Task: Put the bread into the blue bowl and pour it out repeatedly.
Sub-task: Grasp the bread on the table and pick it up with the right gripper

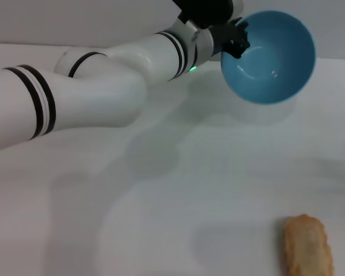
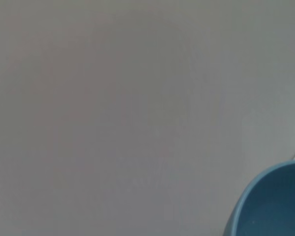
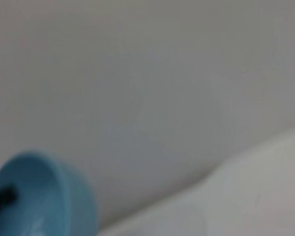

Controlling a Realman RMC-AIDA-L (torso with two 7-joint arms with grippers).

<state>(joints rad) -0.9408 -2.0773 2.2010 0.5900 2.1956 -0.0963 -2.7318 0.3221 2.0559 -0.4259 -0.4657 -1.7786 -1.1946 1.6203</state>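
Aloft, left arm stretches across w/ gripper (image 1: pixel 237 39) pinching the bowl (image 1: pixel 273 63) rim, bowl tipped, mouth toward camera. Bread (image 1: pixel 308 244) lies on tabletop (image 1: pixel 178 190) near front edge, well apart; wide bare room between.

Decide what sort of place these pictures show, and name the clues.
Probably a robot test bench rather than a kitchen: a bare white table against a plain wall, the left claw holding a tilted blue bowl aloft by its rim, and a toy bread lying alone.

1 blue bowl (image 1: pixel 270 63) and 1 bread (image 1: pixel 308 246).
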